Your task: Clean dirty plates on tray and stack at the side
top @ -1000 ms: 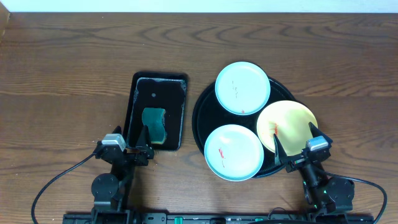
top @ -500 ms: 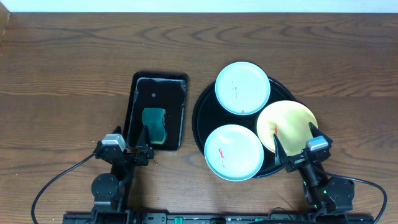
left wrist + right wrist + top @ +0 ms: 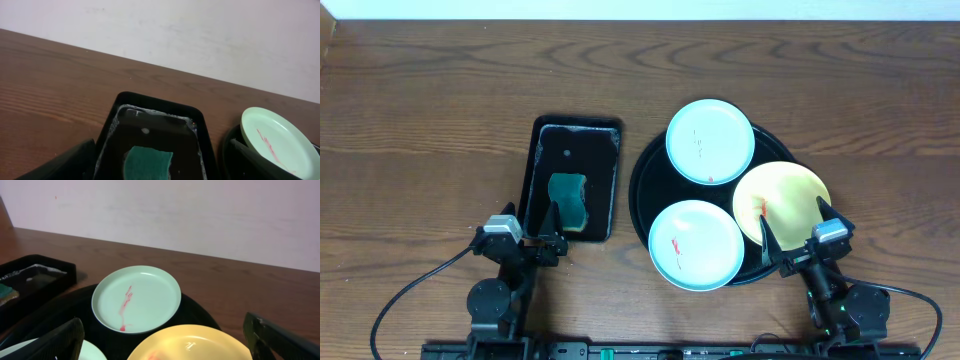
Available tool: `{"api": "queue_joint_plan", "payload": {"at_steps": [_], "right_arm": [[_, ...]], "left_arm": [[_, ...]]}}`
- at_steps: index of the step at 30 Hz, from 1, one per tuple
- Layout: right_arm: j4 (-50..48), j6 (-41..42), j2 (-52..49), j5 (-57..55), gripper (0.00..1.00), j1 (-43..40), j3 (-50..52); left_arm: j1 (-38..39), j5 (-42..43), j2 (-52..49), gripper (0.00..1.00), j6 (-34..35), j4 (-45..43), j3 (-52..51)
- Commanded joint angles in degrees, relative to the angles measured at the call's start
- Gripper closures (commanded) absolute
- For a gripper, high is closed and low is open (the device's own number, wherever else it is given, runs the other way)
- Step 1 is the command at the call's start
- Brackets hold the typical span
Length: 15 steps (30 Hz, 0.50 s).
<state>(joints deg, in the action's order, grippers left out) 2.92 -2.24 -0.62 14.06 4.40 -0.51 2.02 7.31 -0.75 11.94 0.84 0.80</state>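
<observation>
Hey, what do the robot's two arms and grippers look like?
The left arm and right arm are black, with rounded joint housings. The left gripper and right gripper each have two tapering black fingers and a small silver-grey block at the wrist. A thin black cable loops out from each arm.

Desk (image 3: 430, 110): brown wood grain, satin finish. Round tray (image 3: 642, 195): glossy black. Plates (image 3: 710, 140): smooth, glazed. Sponge (image 3: 568, 198): matt green, fibrous.
</observation>
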Motion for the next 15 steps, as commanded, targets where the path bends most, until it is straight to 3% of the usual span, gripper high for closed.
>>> {"api": "queue_joint_plan", "payload": {"at_steps": [1,11,15], "right_arm": [[0.07,-0.61,0.31,-0.33,0.01,-0.24,0.2],[-0.48,-0.61,0.31,-0.09,0.01,-0.24,0.2],[-1.03,0.55,0.31,6.86,0.01,-0.24,0.2]], "left_arm": [[-0.02,0.81,0.13,0.18,-0.55,2.51,-0.57],[-0.02,0.81,0.13,0.18,-0.55,2.51,-0.57],[-0.02,0.9,0.13,0.18,-0.52,0.96,-0.57]]}}
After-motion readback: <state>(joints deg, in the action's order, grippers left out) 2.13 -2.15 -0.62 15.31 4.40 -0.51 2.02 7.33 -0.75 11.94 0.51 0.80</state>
